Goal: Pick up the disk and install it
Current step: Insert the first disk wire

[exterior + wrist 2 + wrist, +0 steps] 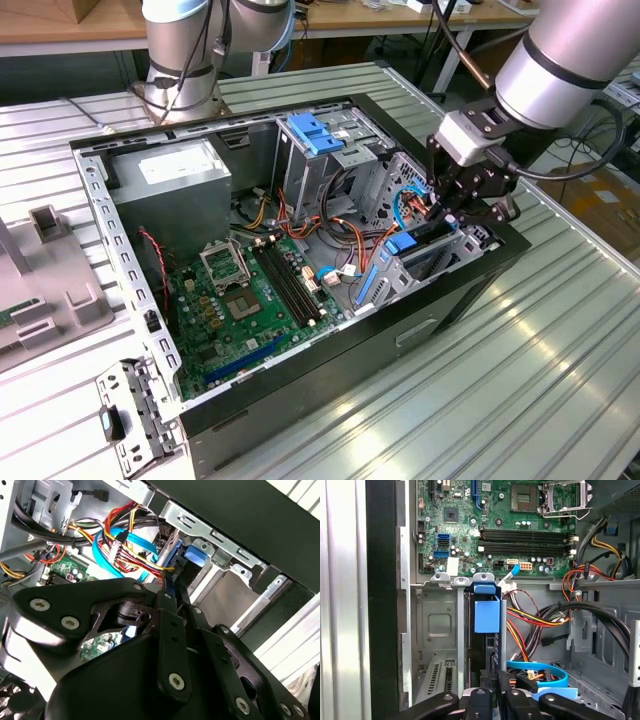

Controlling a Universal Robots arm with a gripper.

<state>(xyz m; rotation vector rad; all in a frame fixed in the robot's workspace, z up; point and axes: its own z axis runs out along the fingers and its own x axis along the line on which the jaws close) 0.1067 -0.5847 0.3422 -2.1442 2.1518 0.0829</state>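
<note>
Reaching down into the open computer case (300, 240) on the slatted metal bench (520, 360), the gripper (445, 212) sits over the drive bay at the case corner on the exterior view's right. The disk (428, 245) stands on edge in that bay, blue tab (401, 243) facing the motherboard (240, 300). The grey power supply (175, 185) lies well apart, toward the exterior view's left.

Second wrist view: the black fingers (170, 630) are drawn close together on the thin upper edge of the disk (169, 587); blue tab (195, 556) just beyond, against the metal bay wall (220, 592). SATA and power cables (120, 545) bunch beside it.

First wrist view: long axis of the disk (487, 650) runs from the gripper (492, 692) toward the motherboard (510, 525), the blue tab (486, 612) at its far end, level with the bay's rim. Gripper narrowly closed, clamping the disk's near edge. Blue SATA cable (540, 670) loops just beside.
</note>
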